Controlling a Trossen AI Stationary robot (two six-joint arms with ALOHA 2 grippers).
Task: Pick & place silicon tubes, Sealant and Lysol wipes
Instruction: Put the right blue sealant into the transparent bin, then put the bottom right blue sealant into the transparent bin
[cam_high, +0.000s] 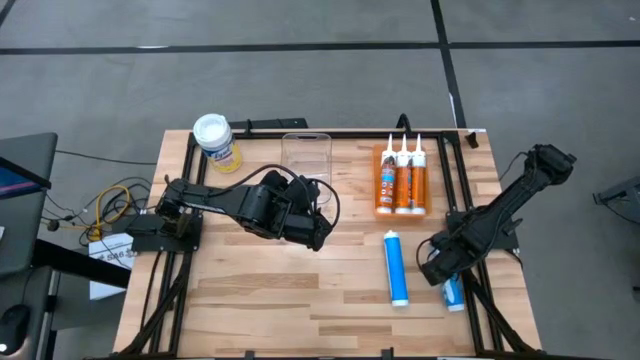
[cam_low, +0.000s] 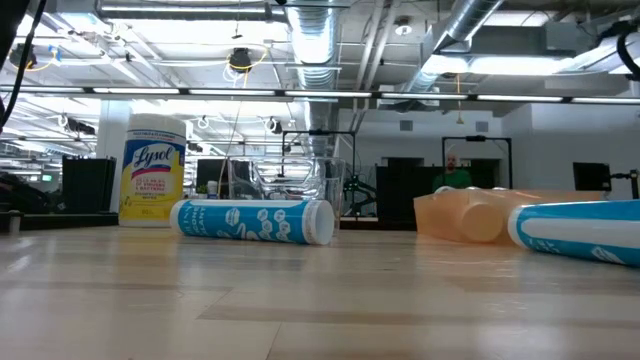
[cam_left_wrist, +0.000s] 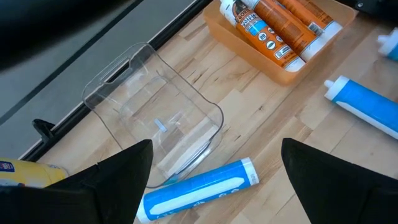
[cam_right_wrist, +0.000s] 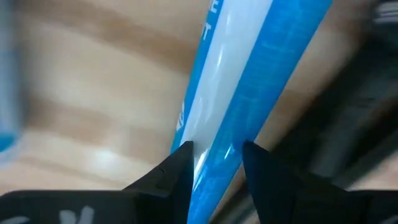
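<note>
My right gripper (cam_high: 446, 274) stands at the table's right edge, shut on a blue-and-white tube (cam_high: 453, 293) that lies there. A second blue tube (cam_high: 397, 268) lies flat right of centre. A third (cam_left_wrist: 199, 190) lies below my left gripper (cam_left_wrist: 216, 149), which hangs open above the table's middle, touching nothing. Three orange tubes lie in an orange tray (cam_high: 400, 178) at the far right. The Lysol wipes (cam_high: 215, 142), yellow label and white lid, stand upright at the far left beside a clear bin (cam_high: 306, 155). My right gripper pinches the blue tube's round body (cam_right_wrist: 221, 118) between its two fingers (cam_right_wrist: 177, 171), one on each long side. The fingers come steeply from above and lie across the tube. The tube lies flat on the table by the right edge.
The table's black frame rail (cam_high: 470, 210) runs close beside the held tube. Bare wood lies open along the near side and near left. Cables and a box (cam_high: 110, 215) sit off the left edge.
</note>
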